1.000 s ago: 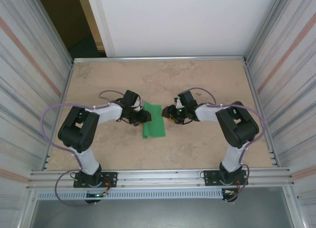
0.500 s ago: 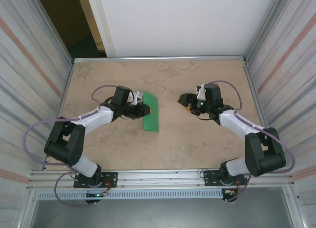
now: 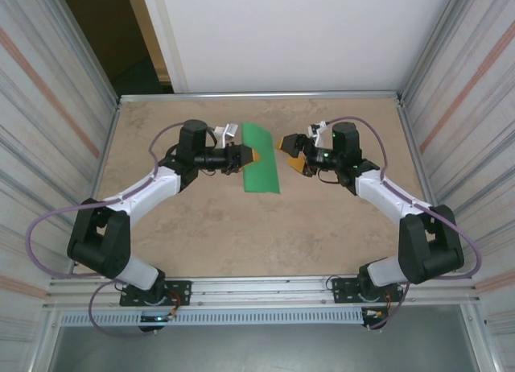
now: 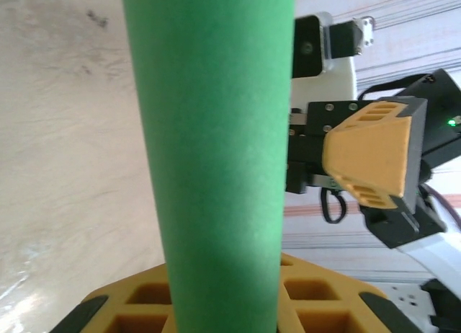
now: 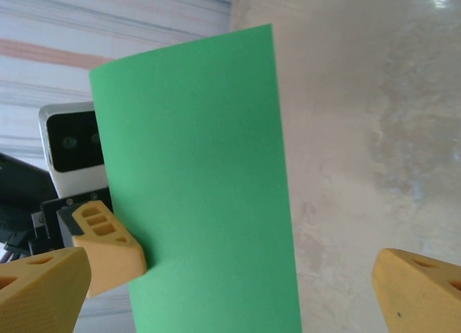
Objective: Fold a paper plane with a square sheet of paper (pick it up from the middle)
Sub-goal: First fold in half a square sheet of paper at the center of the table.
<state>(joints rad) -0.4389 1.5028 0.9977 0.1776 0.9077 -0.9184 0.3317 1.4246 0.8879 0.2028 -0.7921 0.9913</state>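
The square sheet of paper [image 3: 262, 159] is bright green and bowed, lifted off the table behind its middle. My left gripper [image 3: 243, 157] is shut on the sheet's left edge. In the left wrist view the sheet [image 4: 216, 145] rises as a curved green band from between my two yellow fingers [image 4: 317, 304]. My right gripper [image 3: 292, 154] faces the sheet from the right, open wide and not touching it. In the right wrist view its two fingertips [image 5: 50, 279] stand far apart, with the sheet [image 5: 202, 189] ahead of them and the left gripper's finger [image 5: 108, 243] pressed on the paper's far edge.
The tan tabletop [image 3: 265, 235] is bounded by a metal rail [image 3: 257, 96] at the back and ribbed side walls [image 3: 475, 130]. Both arms reach inward over the far half, their grippers a short gap apart.
The left gripper has carried the sheet up and toward the back. The right arm swung out and came back toward the sheet, and its jaws have opened wide.
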